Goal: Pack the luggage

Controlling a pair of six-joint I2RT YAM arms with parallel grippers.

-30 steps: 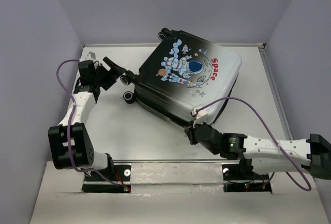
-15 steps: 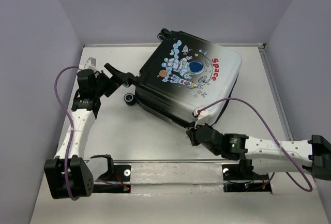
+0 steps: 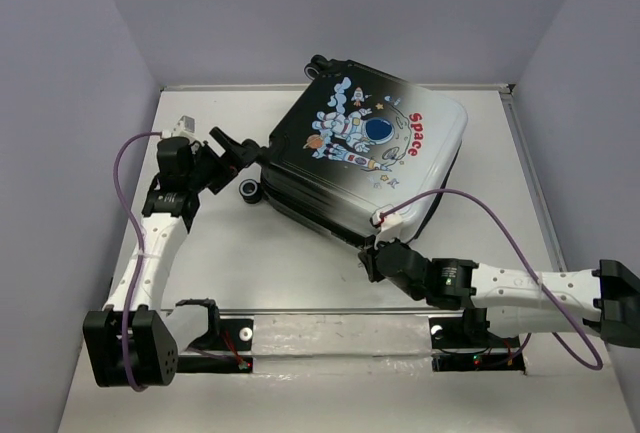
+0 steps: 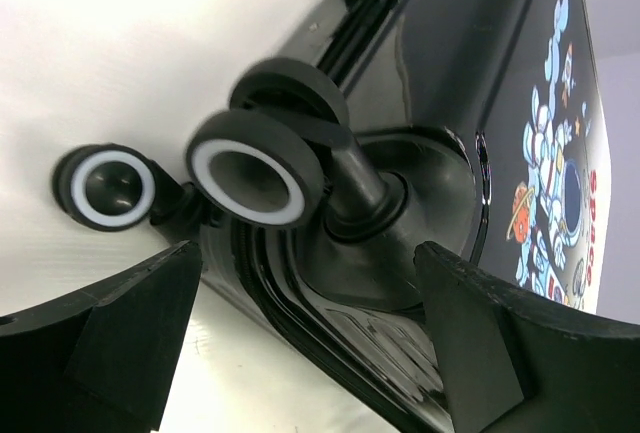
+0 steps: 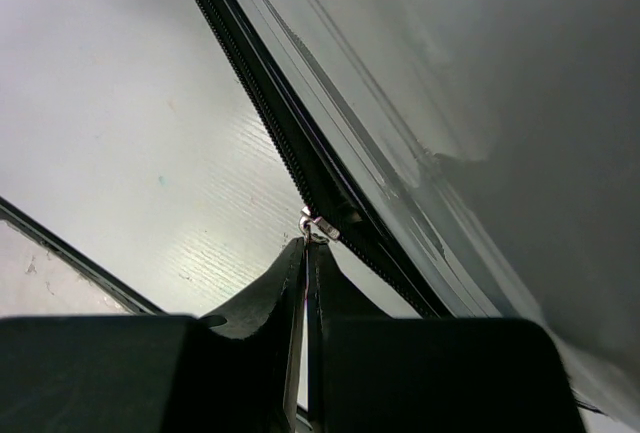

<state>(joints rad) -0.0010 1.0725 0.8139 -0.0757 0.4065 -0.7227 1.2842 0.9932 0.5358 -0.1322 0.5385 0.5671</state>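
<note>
Right pincer (image 5: 306,246) pinching zipper pull (image 5: 320,225), luggage (image 3: 365,148) closed

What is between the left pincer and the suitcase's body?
A wheel of the suitcase, on its black stem, sits ahead of the open left pincer. The left wrist view shows it.

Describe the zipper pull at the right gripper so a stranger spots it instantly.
Find the astronaut-print suitcase on the table and follow its near edge to the right gripper. Along that edge runs a black zipper track; the zipper pull is the small silver tab pinched at the gripper's closed tips, the only shiny bit on the dark seam.
</note>
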